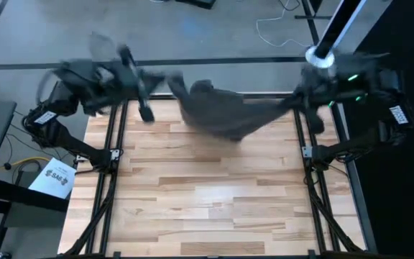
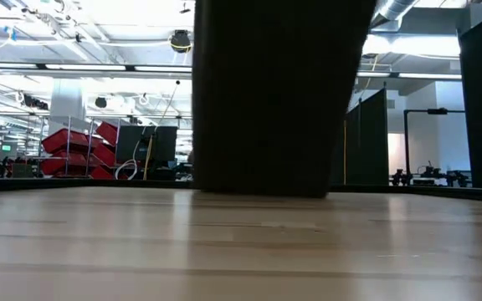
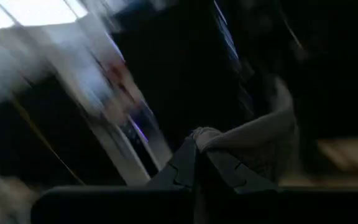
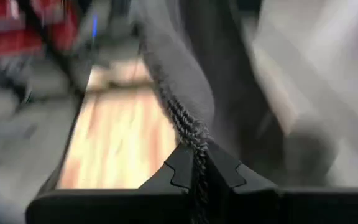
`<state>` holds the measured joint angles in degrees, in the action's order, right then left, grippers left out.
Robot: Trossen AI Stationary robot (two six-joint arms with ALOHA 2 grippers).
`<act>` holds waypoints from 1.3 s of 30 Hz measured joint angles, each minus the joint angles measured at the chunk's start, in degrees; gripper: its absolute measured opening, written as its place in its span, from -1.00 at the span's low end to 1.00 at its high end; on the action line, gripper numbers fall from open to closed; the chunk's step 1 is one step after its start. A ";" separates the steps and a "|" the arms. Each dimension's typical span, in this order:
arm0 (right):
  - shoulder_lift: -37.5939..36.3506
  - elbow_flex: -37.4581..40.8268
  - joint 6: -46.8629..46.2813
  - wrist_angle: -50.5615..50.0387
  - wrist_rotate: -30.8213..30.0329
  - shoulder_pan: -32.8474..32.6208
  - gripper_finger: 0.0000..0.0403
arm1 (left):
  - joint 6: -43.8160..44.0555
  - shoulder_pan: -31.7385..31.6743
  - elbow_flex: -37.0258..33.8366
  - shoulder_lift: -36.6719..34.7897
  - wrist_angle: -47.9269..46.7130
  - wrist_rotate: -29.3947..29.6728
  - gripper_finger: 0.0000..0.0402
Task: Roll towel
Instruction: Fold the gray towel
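The dark charcoal-grey towel (image 1: 225,111) hangs stretched between my two grippers over the far part of the wooden table, sagging in the middle. In the low view the towel (image 2: 274,100) is a broad dark sheet reaching down to near the table top; whether its lower edge touches the wood I cannot tell. My left gripper (image 1: 169,78) is shut on the towel's left end. My right gripper (image 1: 298,102) is shut on its right end. No label shows. My left gripper pinches a bunched bit of the towel's left end (image 3: 205,138) between its two fingers. The cloth runs away from the fingers toward the other arm, lifted off the table there. My right gripper pinches the towel's fuzzy edge (image 4: 194,144) between its two fingers. The cloth runs forward from the fingers as a gathered fold, drawn fairly taut, above the wooden table.
The wooden table top (image 1: 207,201) lies bare toward its near edge. Black frame rails (image 1: 113,180) run along the table's left side, and more rails (image 1: 322,194) run along its right side. A white paper sheet (image 1: 52,178) lies off the table at the left.
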<state>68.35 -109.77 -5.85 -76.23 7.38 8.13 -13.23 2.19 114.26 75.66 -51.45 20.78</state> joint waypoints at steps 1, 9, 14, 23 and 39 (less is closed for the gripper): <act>0.13 1.51 -2.25 -2.44 0.02 -2.17 -0.97 | 4.93 1.07 0.00 0.48 -6.31 -2.23 -1.00; 0.04 17.52 -14.82 2.05 7.87 -22.16 -0.97 | 37.78 13.95 -0.09 8.87 -33.60 -22.53 -1.00; -0.03 24.38 -19.50 14.36 13.57 -30.61 -0.97 | 45.16 19.78 -0.11 13.11 -32.05 -31.91 -1.00; -0.04 26.60 -14.67 15.62 4.69 -31.79 -0.97 | 41.61 18.74 -0.11 12.88 -32.06 -28.56 -1.00; -0.69 14.44 79.24 82.43 -61.14 -20.67 -0.97 | -37.03 8.63 -0.06 0.63 36.14 33.89 -1.00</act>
<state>67.66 -95.33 73.39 6.20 -53.77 -12.54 -50.27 10.82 114.21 76.29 -15.31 54.67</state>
